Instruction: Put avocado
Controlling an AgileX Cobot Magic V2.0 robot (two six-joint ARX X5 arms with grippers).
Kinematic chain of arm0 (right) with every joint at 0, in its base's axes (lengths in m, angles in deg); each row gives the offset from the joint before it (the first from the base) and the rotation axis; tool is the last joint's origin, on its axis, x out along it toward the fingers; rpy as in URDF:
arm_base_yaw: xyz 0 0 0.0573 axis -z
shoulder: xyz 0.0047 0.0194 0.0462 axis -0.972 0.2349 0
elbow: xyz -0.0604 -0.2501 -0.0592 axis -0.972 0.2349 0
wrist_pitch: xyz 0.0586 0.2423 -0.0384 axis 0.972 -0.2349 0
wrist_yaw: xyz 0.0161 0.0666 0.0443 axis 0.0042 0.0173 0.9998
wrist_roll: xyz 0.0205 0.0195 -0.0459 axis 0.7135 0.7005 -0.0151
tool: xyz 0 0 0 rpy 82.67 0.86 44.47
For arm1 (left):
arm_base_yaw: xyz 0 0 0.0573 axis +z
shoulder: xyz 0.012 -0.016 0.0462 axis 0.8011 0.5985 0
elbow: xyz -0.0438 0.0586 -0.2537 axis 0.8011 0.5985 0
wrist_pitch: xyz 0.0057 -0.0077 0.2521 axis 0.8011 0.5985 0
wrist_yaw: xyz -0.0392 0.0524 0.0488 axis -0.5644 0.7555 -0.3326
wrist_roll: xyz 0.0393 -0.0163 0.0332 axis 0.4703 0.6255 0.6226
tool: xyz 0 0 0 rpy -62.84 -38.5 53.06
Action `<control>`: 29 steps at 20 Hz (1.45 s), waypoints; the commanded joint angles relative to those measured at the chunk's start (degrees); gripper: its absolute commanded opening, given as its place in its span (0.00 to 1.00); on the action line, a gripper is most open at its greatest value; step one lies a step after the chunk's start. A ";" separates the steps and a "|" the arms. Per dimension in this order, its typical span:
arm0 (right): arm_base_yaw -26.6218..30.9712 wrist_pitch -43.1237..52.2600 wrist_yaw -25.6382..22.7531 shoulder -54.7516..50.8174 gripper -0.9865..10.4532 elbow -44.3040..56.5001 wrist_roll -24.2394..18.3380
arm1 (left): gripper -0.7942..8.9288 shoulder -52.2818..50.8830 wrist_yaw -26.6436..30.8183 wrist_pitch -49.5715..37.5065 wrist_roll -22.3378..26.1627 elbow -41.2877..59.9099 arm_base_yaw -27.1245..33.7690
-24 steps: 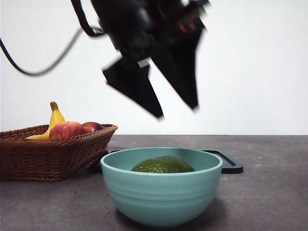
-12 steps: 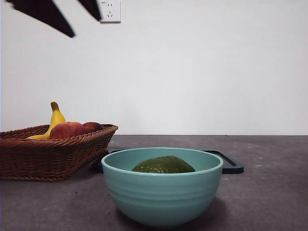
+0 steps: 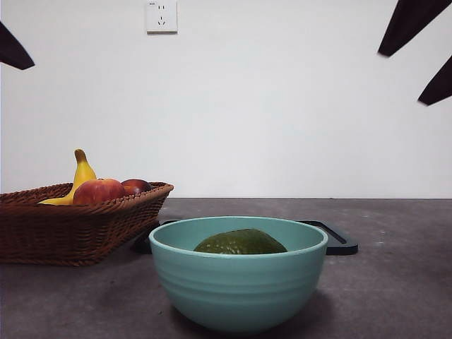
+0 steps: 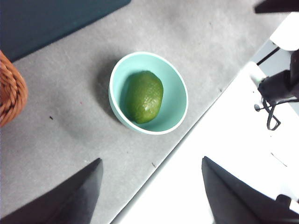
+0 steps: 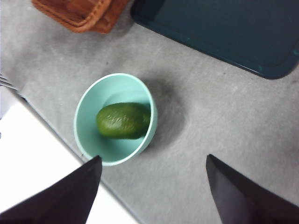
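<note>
Dark grey tabletop [image 3: 395, 282] fills the foreground, with a plain white wall [image 3: 282, 106] behind it. Nearest the front camera stands the teal bowl [image 3: 238, 288], upright on the table. Inside it lies the avocado [image 3: 240, 242], dark green and resting on its side on the bowl's floor, its top just showing above the rim. My left wrist camera looks down on the same bowl [image 4: 176, 100] and avocado [image 4: 144, 96] from well above; the fruit lies slightly off-centre in the bowl. My left gripper [image 4: 149, 196] hangs high over the table edge, its two black jaws spread wide and holding nothing. My right gripper [image 5: 152, 193] is likewise raised above the bowl [image 5: 88, 133], jaws spread wide and empty, with the avocado [image 5: 123, 120] in view beyond them.

Behind the bowl, flat on the table, lies a dark tray [image 3: 337, 240]; my right wrist camera shows its rounded corner [image 5: 233, 28]. To the side of the tray sits a wicker basket [image 3: 70, 229], which holds a yellow banana [image 3: 80, 175], a red-orange apple [image 3: 97, 191] and a darker red fruit [image 3: 136, 186]. Farthest back, a white wall socket [image 3: 161, 15] is mounted high on the wall. Black jaw tips show at both upper corners of the front view.
</note>
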 commanded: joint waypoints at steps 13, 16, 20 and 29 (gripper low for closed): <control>-14.93 18.86 -10.25 24.46 0.39 -0.96 1.03 | 0.43 0.31 -0.39 -0.74 1.64 -0.37 -0.28; -17.07 21.46 -14.73 28.09 0.36 -0.96 1.01 | 0.43 0.31 -0.39 -0.72 1.64 -0.37 -0.28; -19.04 23.39 -18.14 31.06 0.35 -0.96 1.03 | 0.43 0.31 -0.39 -0.72 1.64 -0.37 -0.28; -20.41 24.37 -19.52 33.05 0.20 -0.96 1.03 | 0.43 0.31 -0.39 -0.70 1.62 -0.37 -0.28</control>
